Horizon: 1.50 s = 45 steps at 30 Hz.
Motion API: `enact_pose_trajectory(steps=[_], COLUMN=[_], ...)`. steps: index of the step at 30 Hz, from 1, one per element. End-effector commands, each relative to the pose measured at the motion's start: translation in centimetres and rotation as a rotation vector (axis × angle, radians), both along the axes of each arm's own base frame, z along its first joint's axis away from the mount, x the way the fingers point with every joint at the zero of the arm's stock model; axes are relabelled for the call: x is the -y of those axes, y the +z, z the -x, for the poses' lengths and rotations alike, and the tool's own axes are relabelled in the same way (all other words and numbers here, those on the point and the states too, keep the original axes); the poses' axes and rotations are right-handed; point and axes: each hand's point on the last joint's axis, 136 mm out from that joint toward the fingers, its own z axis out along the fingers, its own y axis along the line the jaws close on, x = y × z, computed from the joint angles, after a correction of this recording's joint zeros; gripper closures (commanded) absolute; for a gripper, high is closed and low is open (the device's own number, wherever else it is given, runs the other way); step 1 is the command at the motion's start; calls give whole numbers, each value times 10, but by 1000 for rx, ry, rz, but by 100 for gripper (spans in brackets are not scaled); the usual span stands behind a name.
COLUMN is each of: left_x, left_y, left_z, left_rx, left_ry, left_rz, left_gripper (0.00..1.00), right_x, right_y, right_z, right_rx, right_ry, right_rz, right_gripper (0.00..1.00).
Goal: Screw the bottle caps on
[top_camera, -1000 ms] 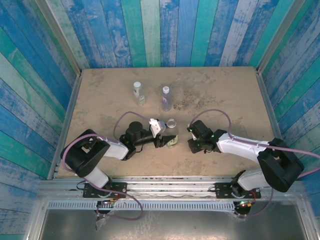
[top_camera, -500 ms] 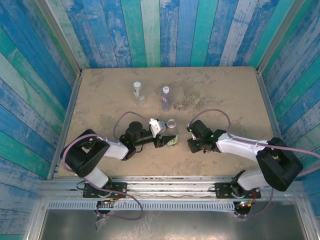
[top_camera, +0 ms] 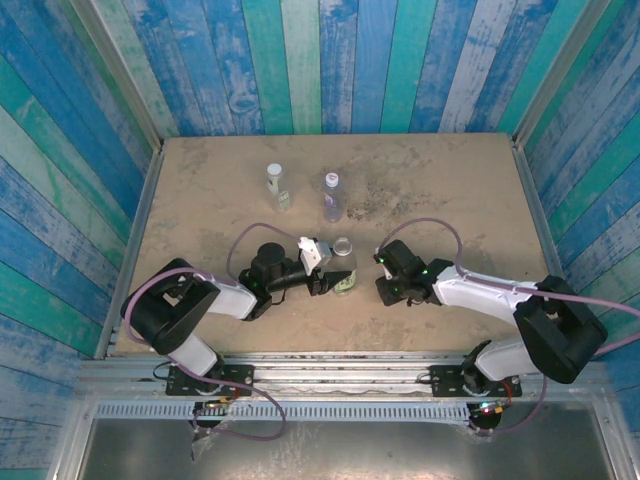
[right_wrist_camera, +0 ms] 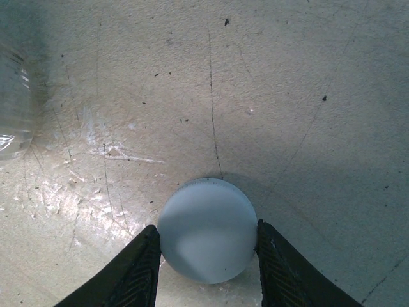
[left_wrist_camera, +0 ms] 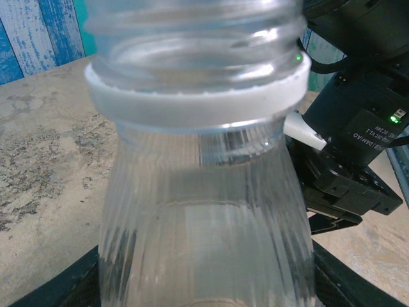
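Note:
My left gripper [top_camera: 336, 280] is shut on a clear bottle [top_camera: 343, 248] with a green-yellow label, which it holds upright near the table's middle. In the left wrist view that bottle [left_wrist_camera: 204, 211] looms close, its threaded neck bare above a white collar ring [left_wrist_camera: 198, 105]. My right gripper [top_camera: 383, 290] is low on the table, just right of the bottle. Its two black fingertips [right_wrist_camera: 137, 268] touch opposite sides of a white bottle cap [right_wrist_camera: 206, 230] lying flat on the table. Two more bottles [top_camera: 277, 185] [top_camera: 332, 195] stand at the back.
The sandy table [top_camera: 450, 200] is walled by blue-green planks, with metal rails along its sides. The right arm's black body [left_wrist_camera: 358, 128] sits close behind the held bottle. The bottle's blurred edge [right_wrist_camera: 13, 96] shows at the left of the right wrist view.
The right gripper's jaws have closed in onto the cap and its arm has stayed in place. The left arm and its bottle have not moved.

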Motion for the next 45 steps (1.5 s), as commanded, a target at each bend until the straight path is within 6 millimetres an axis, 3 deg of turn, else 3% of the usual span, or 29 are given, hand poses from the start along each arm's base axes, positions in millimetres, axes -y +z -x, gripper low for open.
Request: enact_pose_trajectory(steps=[1, 14, 17, 22, 32, 45], left_x=[0, -2, -1, -2, -3, -3], left_y=[-2, -5, -6, -8, -10, -12], left_z=[1, 3, 3, 4, 5, 7], left_rx=[-7, -10, -12, -18, -23, -12], left_ry=[-11, -10, -10, -9, -14, -20], left_rz=[-8, -12, -14, -20, -22, -16], left_gripper=[38, 38, 38, 38, 37, 34], right_x=[-1, -11, -12, -14, -16, -12], right_y=[12, 63, 54, 28, -3, -11], right_z=[0, -1, -3, -5, -7, 3], right_rx=[6, 26, 16, -44, -82, -109], right_ry=[12, 76, 80, 71, 77, 70], right_rz=[-9, -48, -28, 13, 44, 37], right_gripper=[57, 53, 43, 39, 42, 46])
